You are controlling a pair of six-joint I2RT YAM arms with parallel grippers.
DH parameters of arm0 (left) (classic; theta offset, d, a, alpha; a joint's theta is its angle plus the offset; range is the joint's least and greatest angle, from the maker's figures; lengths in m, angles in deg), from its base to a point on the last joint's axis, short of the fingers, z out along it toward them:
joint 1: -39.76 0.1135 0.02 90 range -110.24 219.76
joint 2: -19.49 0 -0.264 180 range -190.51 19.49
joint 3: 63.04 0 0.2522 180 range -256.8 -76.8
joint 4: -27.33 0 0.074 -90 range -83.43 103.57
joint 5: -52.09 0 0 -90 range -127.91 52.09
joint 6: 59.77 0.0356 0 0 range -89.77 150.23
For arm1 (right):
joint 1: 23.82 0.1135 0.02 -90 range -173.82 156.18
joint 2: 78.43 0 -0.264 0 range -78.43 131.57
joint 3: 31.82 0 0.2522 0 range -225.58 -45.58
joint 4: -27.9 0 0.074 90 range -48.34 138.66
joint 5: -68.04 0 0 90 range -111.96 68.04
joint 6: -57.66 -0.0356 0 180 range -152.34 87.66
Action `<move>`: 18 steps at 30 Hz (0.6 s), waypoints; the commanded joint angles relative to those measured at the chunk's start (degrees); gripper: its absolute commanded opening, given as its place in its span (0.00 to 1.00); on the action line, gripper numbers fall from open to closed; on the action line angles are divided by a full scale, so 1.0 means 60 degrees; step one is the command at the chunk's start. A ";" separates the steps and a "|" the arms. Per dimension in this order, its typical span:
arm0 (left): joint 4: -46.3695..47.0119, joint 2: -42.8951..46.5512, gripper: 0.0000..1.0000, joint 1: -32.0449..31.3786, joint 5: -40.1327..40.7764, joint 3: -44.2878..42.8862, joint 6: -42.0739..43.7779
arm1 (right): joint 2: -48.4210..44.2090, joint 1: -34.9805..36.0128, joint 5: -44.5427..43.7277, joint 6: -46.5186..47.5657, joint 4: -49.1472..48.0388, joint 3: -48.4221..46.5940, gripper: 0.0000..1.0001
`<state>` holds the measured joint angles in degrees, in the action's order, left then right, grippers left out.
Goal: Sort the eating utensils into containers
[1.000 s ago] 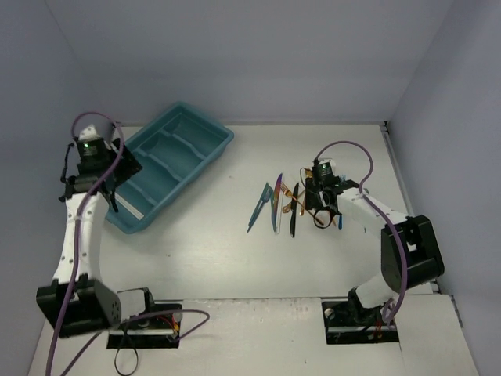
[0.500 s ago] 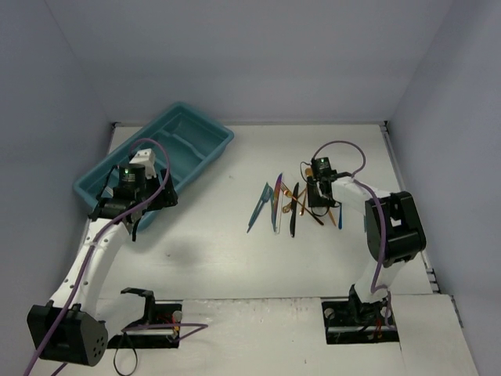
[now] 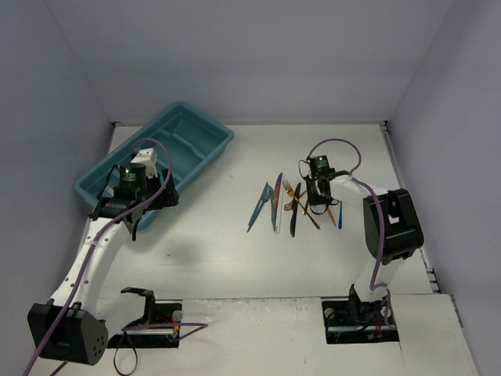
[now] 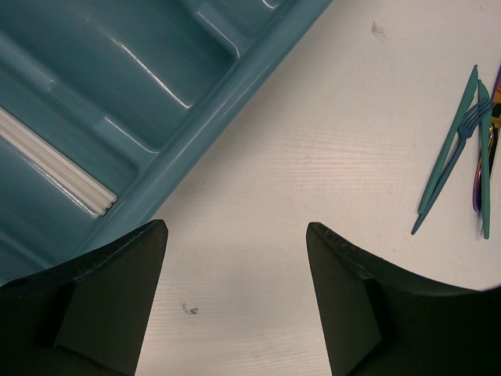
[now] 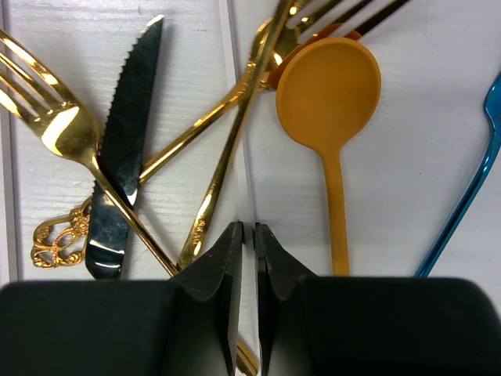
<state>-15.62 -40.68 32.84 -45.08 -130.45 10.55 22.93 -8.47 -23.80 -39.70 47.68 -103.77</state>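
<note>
Currently right fingers (image 5: 223, 266) closed on thin white chopstick in crossed utensil pile (image 3: 293, 205), mid-tabletop (image 3: 211, 235); grip unconfirmed. Idle left fingers (image 4: 117, 298) apart, empty, beside tray (image 4: 235, 86). Advise: lift slowly, verify single utensil, avoid dragging neighbours.

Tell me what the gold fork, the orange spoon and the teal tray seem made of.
Gold fork: likely polished metal, mirror-like reflections. Orange spoon: probably matte plastic or silicone, no glare. Teal tray: glossy moulded plastic, soft highlights on its ridges.

One teal tray (image 3: 196, 133) and roughly ten utensils (image 3: 293, 222), overlapping.
</note>
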 commanded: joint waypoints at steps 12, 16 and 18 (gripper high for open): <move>0.0603 0.0363 0.69 -0.0019 -0.0226 -0.0212 0.0190 | -0.1596 0.0400 -0.0057 -0.0006 0.1521 -0.0595 0.00; 0.0609 0.0375 0.69 -0.0034 -0.0241 -0.0199 0.0176 | -0.1786 0.0391 -0.0169 -0.0298 0.2096 -0.0449 0.00; 0.0599 0.0375 0.69 -0.0029 -0.0241 -0.0199 0.0176 | -0.1884 0.0394 -0.0134 -0.0496 0.2282 -0.0371 0.00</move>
<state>-15.20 -39.68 32.84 -45.67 -130.45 10.73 15.02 -6.48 -23.23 -40.30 56.95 -104.87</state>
